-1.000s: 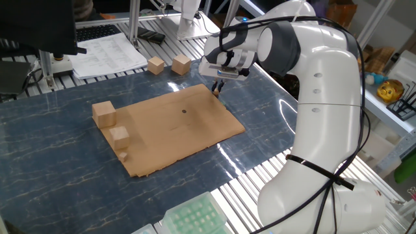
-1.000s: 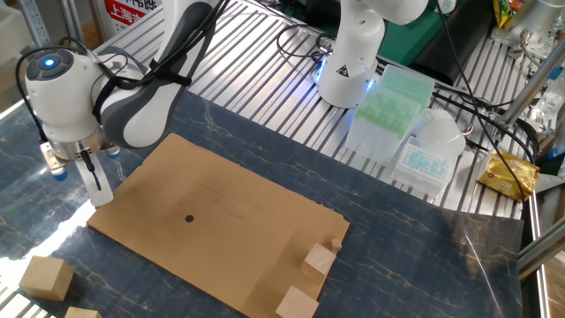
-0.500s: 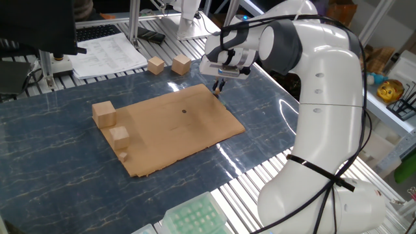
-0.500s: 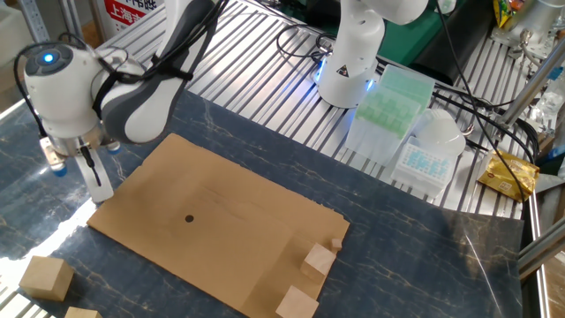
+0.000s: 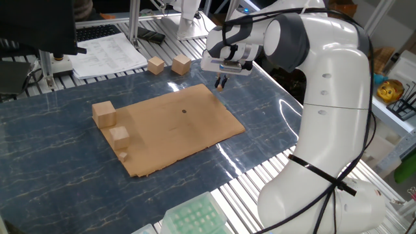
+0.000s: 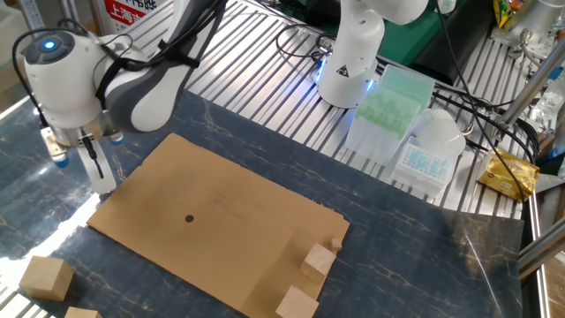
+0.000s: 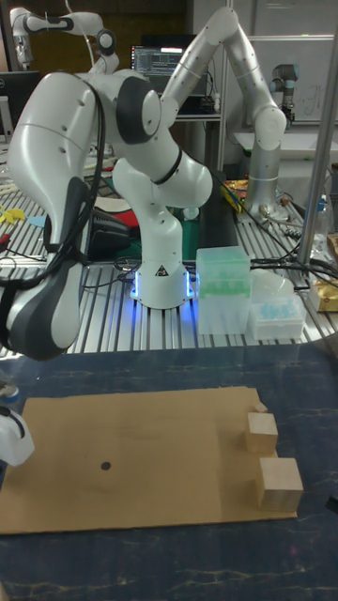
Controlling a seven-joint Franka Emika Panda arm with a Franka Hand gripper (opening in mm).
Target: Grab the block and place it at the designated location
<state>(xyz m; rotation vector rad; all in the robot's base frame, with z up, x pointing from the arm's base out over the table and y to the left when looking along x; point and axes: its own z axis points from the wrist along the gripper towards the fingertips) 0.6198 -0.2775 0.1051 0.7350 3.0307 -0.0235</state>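
The block [image 5: 122, 156] is a tiny tan cube on the near-left edge of the brown cardboard sheet [image 5: 195, 133]; it also shows as the block [image 6: 336, 243] and the block [image 7: 257, 409]. The designated location is a dark dot [image 5: 184, 110] on the sheet, seen too as the dot [image 6: 189, 219] and the dot [image 7: 104, 464]. My gripper [image 5: 221, 82] hangs over the sheet's far corner, far from the block, fingers closed on something small. It appears as the gripper [image 6: 99, 172] and sits at the left frame edge as the gripper [image 7: 11, 441].
Two larger tan cubes [image 5: 104, 114] [image 5: 119, 135] stand on the sheet beside the block. Two more cubes [image 5: 156, 65] [image 5: 181, 64] sit on the table behind the sheet. Green and white plastic racks [image 6: 388, 106] lie near the robot base [image 6: 349, 62].
The gripper has risen a little above the sheet's far corner and drifted slightly away from it. The block and the cubes have not moved.
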